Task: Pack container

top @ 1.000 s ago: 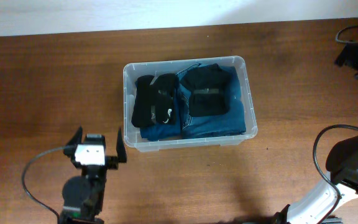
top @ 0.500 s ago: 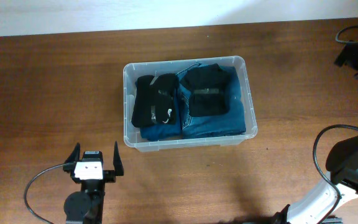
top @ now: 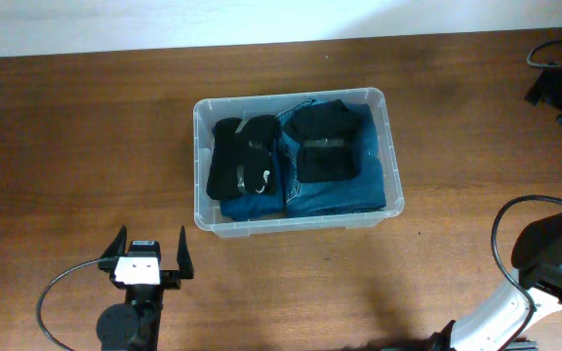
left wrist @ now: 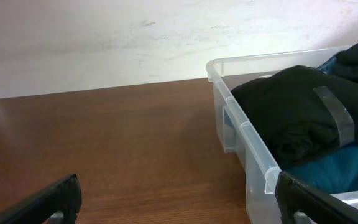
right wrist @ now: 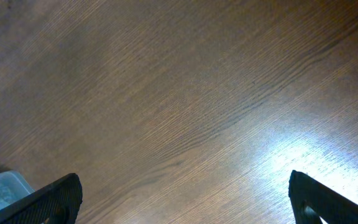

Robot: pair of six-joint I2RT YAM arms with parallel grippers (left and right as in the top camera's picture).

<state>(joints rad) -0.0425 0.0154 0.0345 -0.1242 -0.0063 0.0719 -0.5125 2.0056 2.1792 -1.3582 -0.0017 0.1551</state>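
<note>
Since the container (top: 299, 222) sits in the middle of the desk (top: 86, 136) with clothes already in it, I'd say the packing is at its tail end or between items. Inside are two black bundles (top: 242, 168) lying on folded blue fabric (top: 351, 193), everything below the rim as far as I can tell. One black bundle has a grey strip (left wrist: 334, 115) across it.

The left tool (top: 152, 234) is near the front-left corner of the tub, not touching it, fingers spread wide with nothing between them. The right tool (right wrist: 182, 186) is also spread and empty, looking down at bare wood, well off to the right side.

I can't spot any loose item anywhere on the desk, so my guess is there's nothing left to grab. If that's right, the next move is just parking both arms clear of the tub. If there's a lid or another item, it's out of view, so can't say.
</note>
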